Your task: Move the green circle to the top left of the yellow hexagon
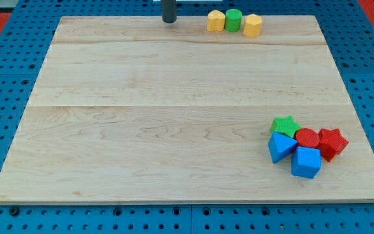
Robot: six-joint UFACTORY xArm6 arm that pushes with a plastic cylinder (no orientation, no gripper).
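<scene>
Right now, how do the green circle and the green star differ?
The green circle is a round cylinder at the view's top edge, between two yellow blocks; the green star is pointed and sits in the cluster at the view's lower right. My tip is nearer the green circle. Both are green.

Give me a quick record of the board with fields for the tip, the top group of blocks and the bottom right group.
tip: my tip at the view's top, left of the top group, apart from it
top group: yellow block, green circle, yellow hexagon, in a row
bottom right group: green star, red circle, red star, blue triangle, blue cube
surface: wooden board
</scene>
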